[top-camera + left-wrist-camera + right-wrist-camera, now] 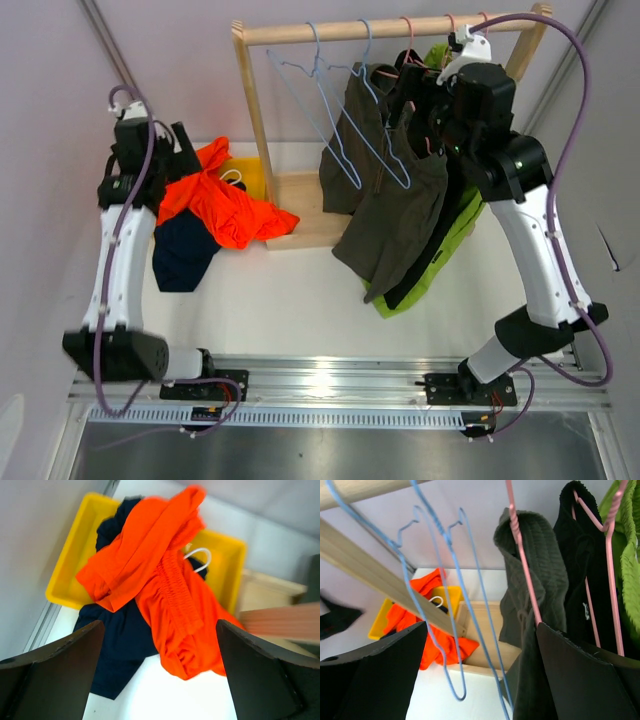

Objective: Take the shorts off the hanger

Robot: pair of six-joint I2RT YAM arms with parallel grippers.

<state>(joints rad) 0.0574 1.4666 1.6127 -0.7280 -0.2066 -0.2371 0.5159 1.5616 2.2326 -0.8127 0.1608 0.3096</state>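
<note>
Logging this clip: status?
Left pincer, right pincer open, empty. Orange shorts, navy shorts on yellow bin. Olive shorts, black shorts, green shorts hanging. Blue hangers bare.

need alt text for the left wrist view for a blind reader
Bright orange shorts lie draped over navy shorts, both spilling from a yellow bin onto the white table. The open left gripper hovers above them, its dark fingers at the bottom corners, holding nothing.
</note>
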